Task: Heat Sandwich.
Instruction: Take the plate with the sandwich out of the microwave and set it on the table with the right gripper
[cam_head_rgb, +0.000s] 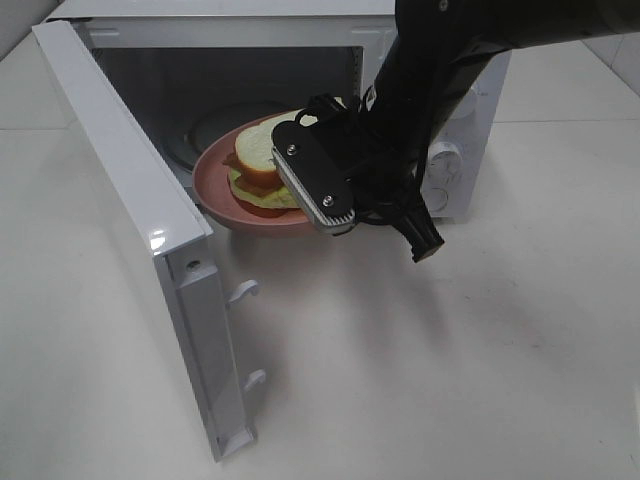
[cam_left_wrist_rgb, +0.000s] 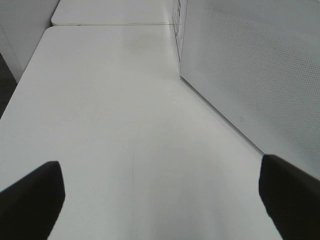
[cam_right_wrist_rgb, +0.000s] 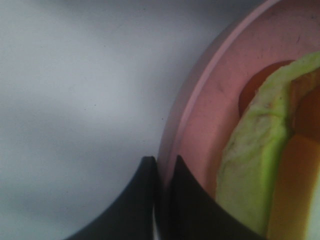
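Exterior high is showing me the microwave (cam_head_rgb: 300, 60) standing on the white table (cam_head_rgb: 480, 380) with its door (cam_head_rgb: 140, 230) swung wide open toward the camera. The right arm (cam_head_rgb: 450, 70) is reaching in from the upper right, and its gripper (cam_head_rgb: 335, 215) is pinching the near rim of the pink plate (cam_head_rgb: 215, 185). The plate is sitting half in the doorway, its far part inside the cavity and its near edge sticking out past the opening. The sandwich (cam_head_rgb: 262, 165) is lying on the plate, white bread on top, green leaf and something red showing at its side.

On the right wrist camera I am seeing the two dark fingertips (cam_right_wrist_rgb: 137, 200) pressed together on the plate (cam_right_wrist_rgb: 210, 115) rim, so the right gripper (cam_right_wrist_rgb: 160, 172) is clamped on the plate. The sandwich (cam_right_wrist_rgb: 260, 165) is filling the far side of that view, just beside the rim.

On the left wrist camera I am seeing the left gripper (cam_left_wrist_rgb: 160, 200) with its fingers (cam_left_wrist_rgb: 32, 200) spread wide and holding nothing, hanging over bare table (cam_left_wrist_rgb: 125, 125) beside the perforated face of the door (cam_left_wrist_rgb: 260, 75).
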